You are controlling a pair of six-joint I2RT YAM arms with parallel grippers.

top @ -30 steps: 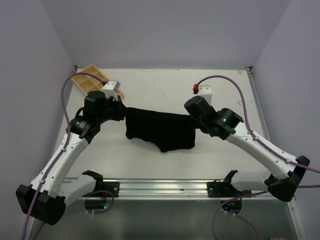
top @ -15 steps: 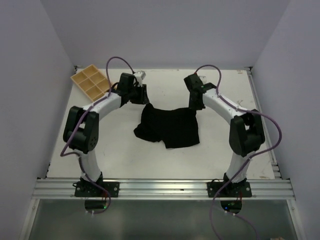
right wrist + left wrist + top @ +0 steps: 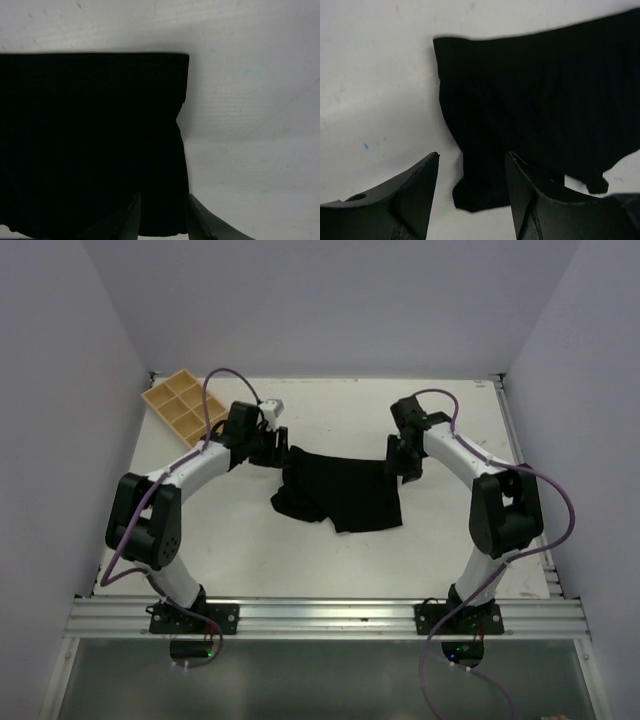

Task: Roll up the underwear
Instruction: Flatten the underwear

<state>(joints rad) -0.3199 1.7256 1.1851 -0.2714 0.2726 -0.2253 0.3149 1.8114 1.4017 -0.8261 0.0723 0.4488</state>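
Observation:
The black underwear point(image 3: 345, 492) lies spread flat on the white table point(image 3: 320, 560), its waist edge toward the back. My left gripper point(image 3: 279, 451) sits at its back left corner, the right gripper point(image 3: 399, 462) at its back right corner. In the left wrist view the left gripper point(image 3: 472, 165) is open and a corner of the underwear point(image 3: 530, 95) lies on the table between its fingers point(image 3: 415, 185). Seen from the right wrist, the right gripper point(image 3: 164, 197) is open over the underwear's point(image 3: 90, 140) side edge, with fabric showing in the gap.
A tan wooden tray point(image 3: 181, 404) with several compartments sits at the back left corner. Purple walls close in the table on the left, back and right. A metal rail point(image 3: 320, 616) with both arm bases runs along the near edge.
Both grippers have gone from shut to open and let go of the underwear's back corners. They have moved down toward the table, and the cloth now lies flat.

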